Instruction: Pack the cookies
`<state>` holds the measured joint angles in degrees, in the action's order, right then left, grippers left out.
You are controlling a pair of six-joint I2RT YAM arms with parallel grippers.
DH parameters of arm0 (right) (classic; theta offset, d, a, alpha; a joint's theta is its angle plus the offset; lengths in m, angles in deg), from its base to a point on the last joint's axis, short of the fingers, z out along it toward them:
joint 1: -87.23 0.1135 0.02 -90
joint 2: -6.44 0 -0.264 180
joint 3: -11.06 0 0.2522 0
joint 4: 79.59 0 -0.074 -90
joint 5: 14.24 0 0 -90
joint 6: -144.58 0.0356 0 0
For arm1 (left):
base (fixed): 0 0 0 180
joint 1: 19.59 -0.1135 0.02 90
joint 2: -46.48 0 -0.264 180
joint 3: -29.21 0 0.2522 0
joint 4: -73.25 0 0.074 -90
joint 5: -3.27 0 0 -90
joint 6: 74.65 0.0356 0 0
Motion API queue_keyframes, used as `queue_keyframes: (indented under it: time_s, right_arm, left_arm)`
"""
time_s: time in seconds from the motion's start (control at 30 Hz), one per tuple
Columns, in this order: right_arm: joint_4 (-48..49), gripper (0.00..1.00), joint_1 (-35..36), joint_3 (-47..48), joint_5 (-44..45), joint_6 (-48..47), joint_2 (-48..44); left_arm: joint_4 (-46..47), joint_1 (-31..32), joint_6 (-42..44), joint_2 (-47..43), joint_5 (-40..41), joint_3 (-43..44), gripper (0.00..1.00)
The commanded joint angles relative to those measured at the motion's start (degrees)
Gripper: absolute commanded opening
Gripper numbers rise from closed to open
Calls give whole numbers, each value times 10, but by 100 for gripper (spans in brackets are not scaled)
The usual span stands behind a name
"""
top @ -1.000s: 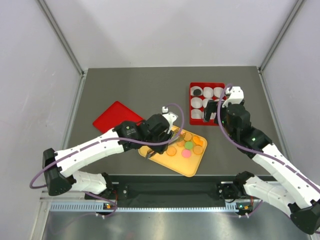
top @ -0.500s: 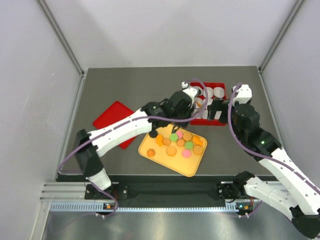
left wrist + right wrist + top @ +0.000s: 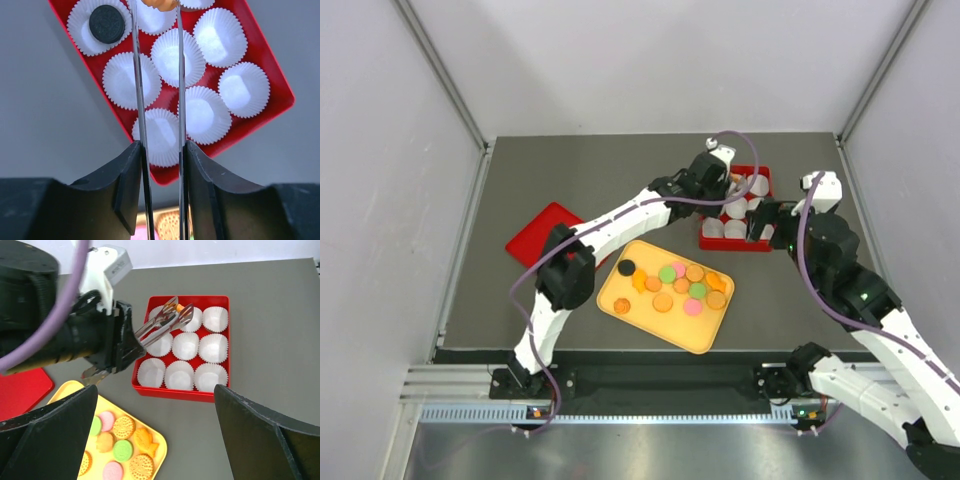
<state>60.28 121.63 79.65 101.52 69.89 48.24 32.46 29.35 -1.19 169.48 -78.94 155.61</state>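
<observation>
Several cookies (image 3: 680, 285) in orange, pink, green and black lie on a yellow tray (image 3: 705, 335). My left gripper (image 3: 161, 150) is shut on metal tongs (image 3: 140, 90). The tongs' tips pinch an orange cookie (image 3: 159, 4) above the far row of a red box (image 3: 270, 97) lined with white paper cups. One cup holds a black cookie (image 3: 106, 23). In the top view the left gripper (image 3: 705, 178) reaches over the box's left side. My right gripper (image 3: 155, 440) stands wide open and empty, above the right edge of the red box (image 3: 732, 243).
A flat red lid (image 3: 545, 235) lies on the grey table to the left of the yellow tray. In the right wrist view the tray (image 3: 70, 389) shows at the lower left, and the left arm (image 3: 60, 335) crosses above it.
My left arm has swung from over the yellow tray up and right to the red box, carrying the tongs and the orange cookie. My right arm has drawn back slightly to the right.
</observation>
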Motion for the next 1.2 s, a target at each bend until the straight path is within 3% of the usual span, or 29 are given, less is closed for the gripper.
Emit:
queue_keyframes:
  time_s: [0.0,0.43,1.0,1.17]
  right_arm:
    - [-3,100,3,25,14,-9,-14]
    - [-4,100,3,13,10,-5,-22]
    - [-7,100,3,9,8,-4,-25]
    - [-7,100,2,6,8,-3,-27]
  left_arm:
    - [41,-6,16,22,-16,57,43]
    - [42,-14,21,67,-22,91,45]
    - [48,-17,18,66,-28,91,51]
    - [44,-18,19,52,-28,91,49]
